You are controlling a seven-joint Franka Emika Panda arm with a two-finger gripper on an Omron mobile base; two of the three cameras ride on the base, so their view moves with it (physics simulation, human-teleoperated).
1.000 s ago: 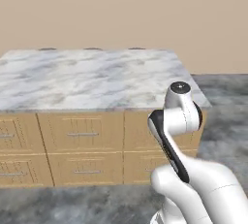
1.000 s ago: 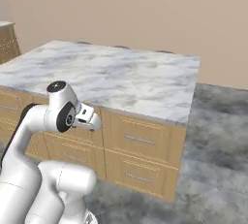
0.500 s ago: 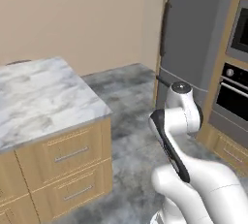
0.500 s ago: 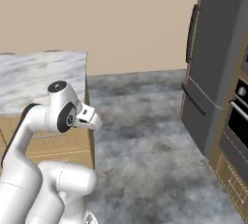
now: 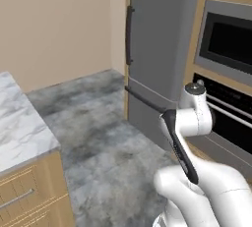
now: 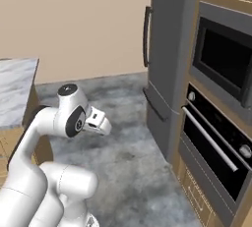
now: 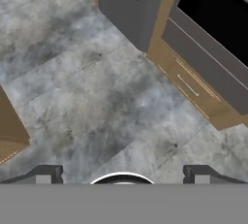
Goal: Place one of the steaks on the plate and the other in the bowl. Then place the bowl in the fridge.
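Note:
The fridge (image 5: 162, 39) is a tall grey unit with a dark vertical handle, and its door is closed; it stands ahead in both base views (image 6: 170, 49). Its lower front (image 7: 123, 5) lies at the top of the hand view. My gripper (image 7: 122, 170) hangs over bare grey floor, well short of the fridge. Its two dark fingertips (image 7: 46, 172) stand wide apart with nothing between them, so it is open. The steaks, the bowl and the plate are out of view.
A black-glass built-in oven (image 5: 229, 44) sits in wood panelling right of the fridge (image 6: 221, 64), with a wooden drawer (image 7: 193, 85) below it. The marble island corner (image 5: 19, 127) stands at the left (image 6: 15, 88). Grey stone floor (image 5: 98, 118) spreads between them.
The whole picture has swung: the base has turned away from the marble island toward the fridge and oven. The arm keeps the same folded pose.

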